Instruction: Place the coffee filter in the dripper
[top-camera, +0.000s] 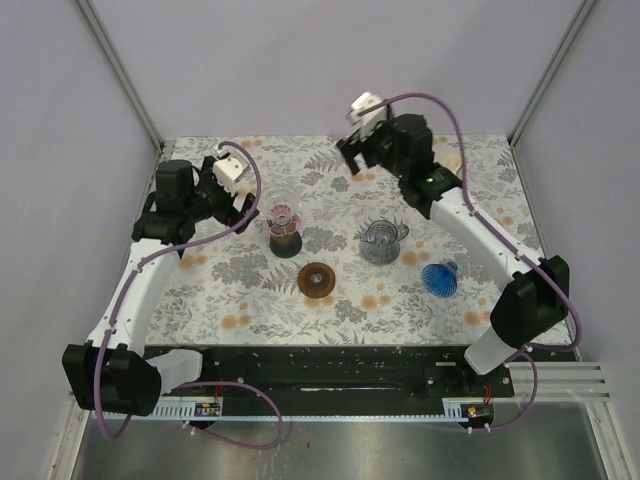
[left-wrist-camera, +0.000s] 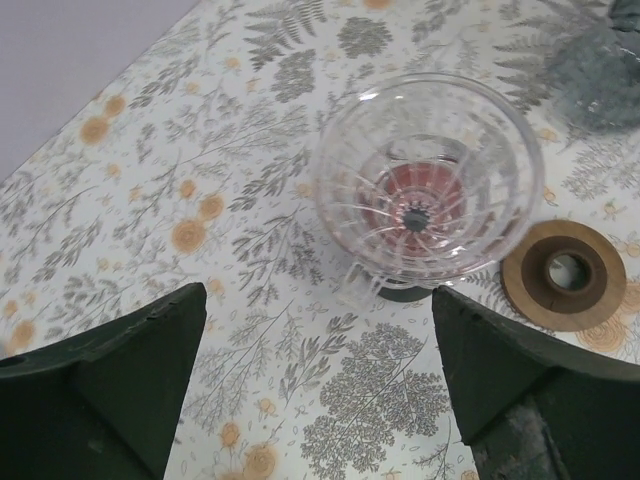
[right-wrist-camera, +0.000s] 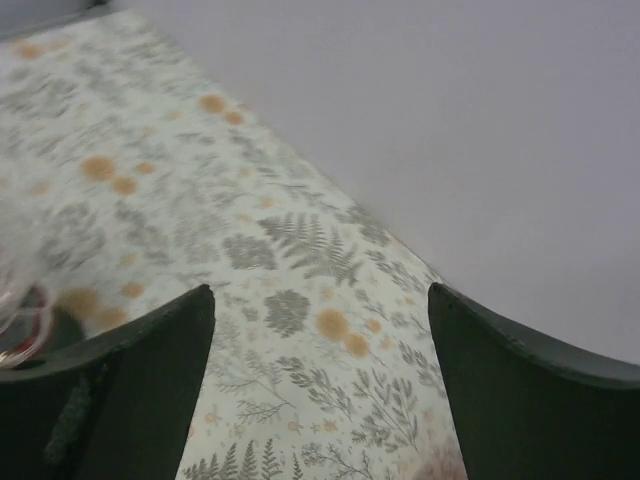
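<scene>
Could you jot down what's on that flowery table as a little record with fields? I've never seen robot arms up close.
clear dripper: upright on a dark stand, nothing papery seen inside it from the left wrist view
brown ring: flat on the table, apart from the dripper
grey glass dripper: right of the ring
blue dripper: near the right arm
left gripper: open, empty, beside the clear dripper
right gripper: open, empty, raised near the back wall

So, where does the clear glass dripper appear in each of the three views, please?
Top external: the clear glass dripper stands left of centre, beside the left gripper.
Left wrist: upper right of centre, ahead of the open fingers.
Right wrist: only a blurred clear rim at the far left edge, probably the dripper.
Shared landmark: the brown wooden ring, also at the right of the left wrist view.
</scene>
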